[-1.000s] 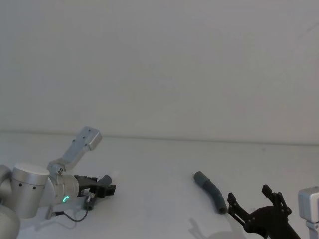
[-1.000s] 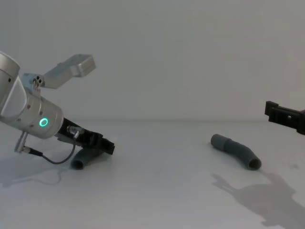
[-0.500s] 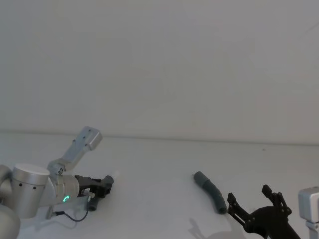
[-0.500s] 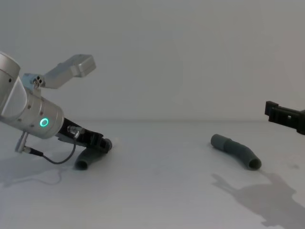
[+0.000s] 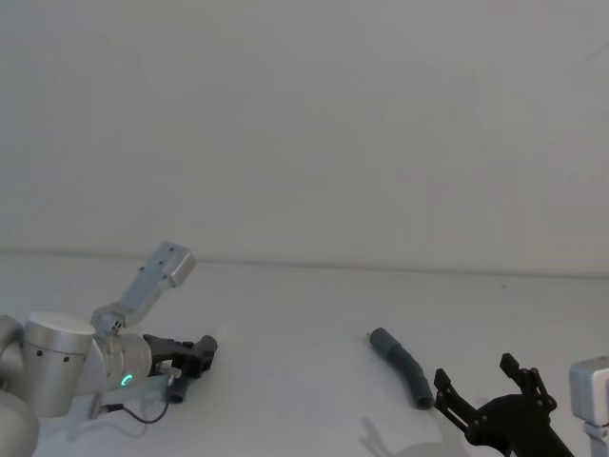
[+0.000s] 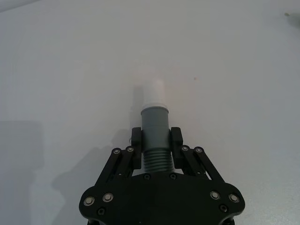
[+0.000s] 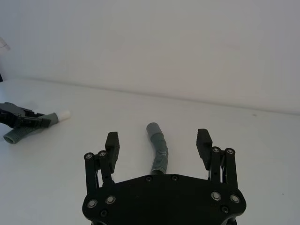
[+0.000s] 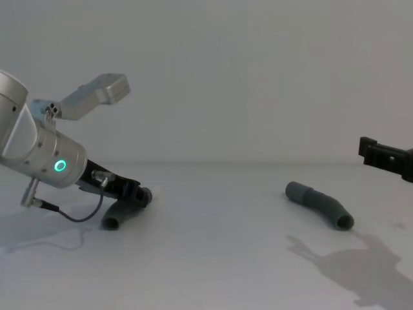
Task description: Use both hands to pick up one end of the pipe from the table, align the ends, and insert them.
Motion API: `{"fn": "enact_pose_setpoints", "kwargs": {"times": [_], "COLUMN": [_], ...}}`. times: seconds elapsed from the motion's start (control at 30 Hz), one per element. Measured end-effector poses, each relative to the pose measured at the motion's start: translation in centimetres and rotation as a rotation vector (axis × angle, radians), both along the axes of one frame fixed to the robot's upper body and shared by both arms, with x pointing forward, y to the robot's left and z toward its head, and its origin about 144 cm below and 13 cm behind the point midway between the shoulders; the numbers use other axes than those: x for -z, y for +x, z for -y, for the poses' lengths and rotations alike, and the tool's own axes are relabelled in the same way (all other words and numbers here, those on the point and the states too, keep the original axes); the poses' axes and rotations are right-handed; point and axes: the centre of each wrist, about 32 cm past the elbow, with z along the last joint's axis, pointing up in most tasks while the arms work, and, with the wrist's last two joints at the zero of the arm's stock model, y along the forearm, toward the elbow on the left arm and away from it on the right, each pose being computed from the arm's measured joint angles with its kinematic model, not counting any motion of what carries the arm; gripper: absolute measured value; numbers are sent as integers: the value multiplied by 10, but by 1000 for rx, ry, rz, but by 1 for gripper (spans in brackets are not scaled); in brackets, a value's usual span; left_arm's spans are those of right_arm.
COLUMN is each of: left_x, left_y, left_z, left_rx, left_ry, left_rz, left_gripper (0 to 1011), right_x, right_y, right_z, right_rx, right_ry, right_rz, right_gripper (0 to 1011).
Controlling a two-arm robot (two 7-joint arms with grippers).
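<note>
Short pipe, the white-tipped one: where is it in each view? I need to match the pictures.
Head: short pipe low on the left.
Chest: low on the left.
Left wrist: centre, white tip pointing away.
Right wrist: far off, at the left edge.
Shared landmark: the left gripper, shut on it.

No writing, label, brand, number or sign can be read on anything in these views; every face is unmarked.

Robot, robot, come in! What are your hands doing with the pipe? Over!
Left gripper shut on shorter piece, low at table. Right gripper open, facing longer piece, not touching. Nothing in between.
</note>
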Motion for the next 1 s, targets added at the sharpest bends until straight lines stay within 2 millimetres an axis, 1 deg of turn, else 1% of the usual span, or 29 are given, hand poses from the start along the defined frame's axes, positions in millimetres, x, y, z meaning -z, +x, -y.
{"fn": "enact_pose_setpoints", "kwargs": {"times": [0.3, 0.43, 0.73, 1.0], "left_x": [0, 0, 0, 0], "left_y": [0, 0, 0, 0], "left_z": [0, 0, 0, 0], "left_rx": [0, 0, 0, 0], "left_ry": [0, 0, 0, 0], "left_rz": [0, 0, -1, 0], "left_gripper": [328, 328, 328, 328], "right_x": [-1, -6, -27, -43], "right_y": [1, 3, 20, 42], "right_z": [-1, -6, -26, -43], "right_rx": [0, 0, -7, -12], "right_ry": [3, 8, 3, -40], "right_rz": [-2, -11, -51, -112], "right_gripper": [1001, 1002, 1002, 1001]}}
